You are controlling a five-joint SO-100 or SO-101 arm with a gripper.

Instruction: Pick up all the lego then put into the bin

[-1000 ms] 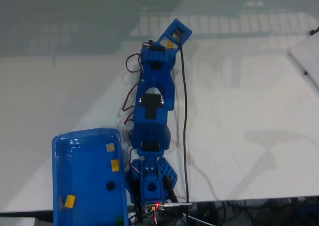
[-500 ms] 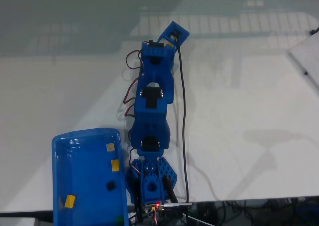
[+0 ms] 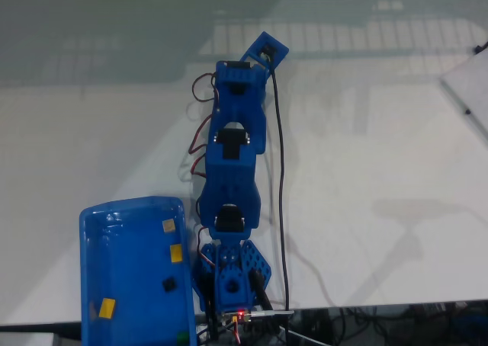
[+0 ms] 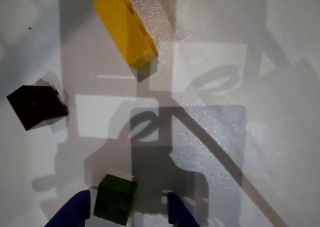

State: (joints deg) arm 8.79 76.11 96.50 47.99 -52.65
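Wrist view: green lego (image 4: 115, 199) between gripper (image 4: 127, 210) fingertips

I count a yellow brick (image 4: 126, 29), black brick (image 4: 36, 106), green brick (image 4: 115, 199); bright-blue bin (image 3: 126, 285); blue arm (image 3: 235, 171); white table (image 3: 381, 171).

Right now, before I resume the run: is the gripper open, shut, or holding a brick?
Gripper: open, holding nothing; the green brick sits on the table between its fingertips, not yet clamped.

wrist view — gripper (image 4: 127, 214) fingertips cut by bottom edge | fixed view — bin (image 3: 130, 285) cropped below
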